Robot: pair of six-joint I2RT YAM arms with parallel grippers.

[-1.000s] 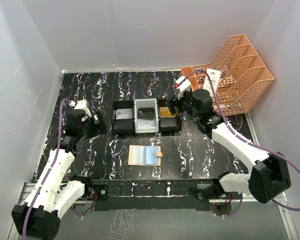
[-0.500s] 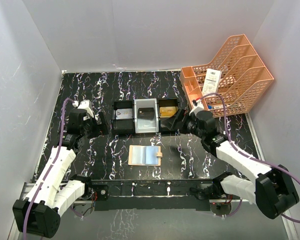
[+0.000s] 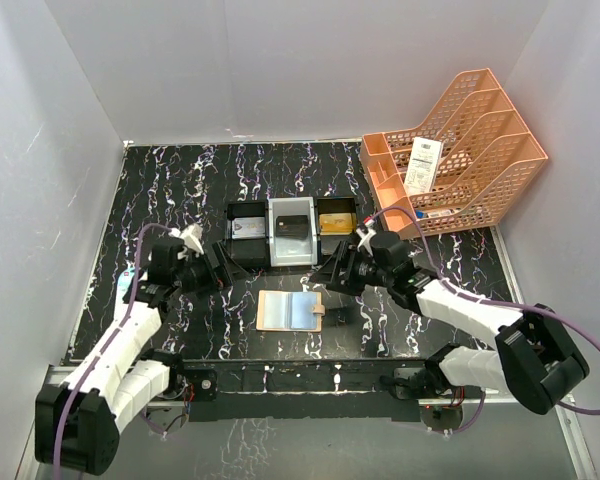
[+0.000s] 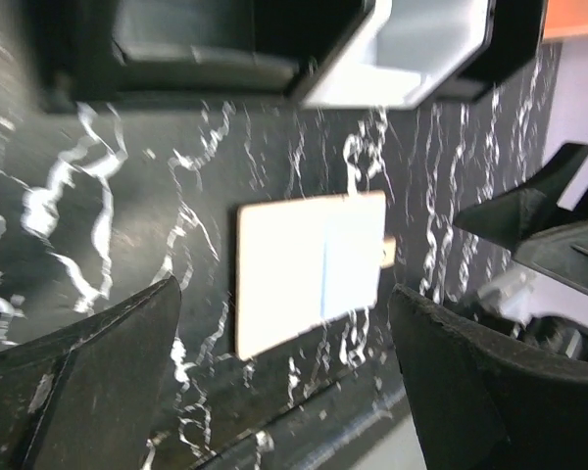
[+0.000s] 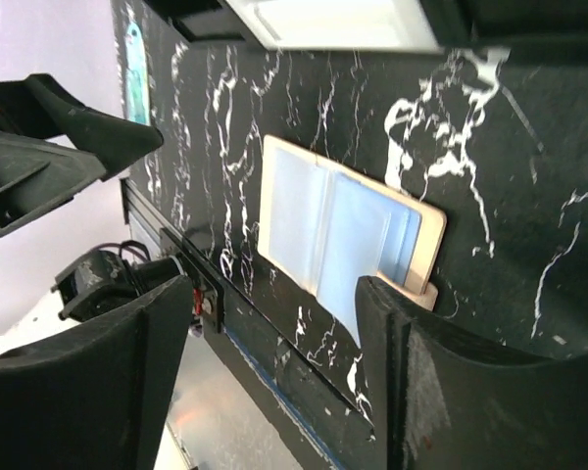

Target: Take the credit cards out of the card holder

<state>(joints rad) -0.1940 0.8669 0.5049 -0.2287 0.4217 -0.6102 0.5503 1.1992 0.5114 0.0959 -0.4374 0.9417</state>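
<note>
Open card holder [image 3: 288, 311] flat, long axis left-right, tab [image 3: 318, 312] rightward

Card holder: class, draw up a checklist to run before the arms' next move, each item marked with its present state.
1. Card holder lies open, flat on the table: ok.
2. Left gripper open, empty: ok.
3. Right gripper open, empty: ok.
4. Slots free of cards: cannot tell; only pale blue shows.
5. Gold card, black card and grey-blue card each in its own tray compartment: ok.
</note>
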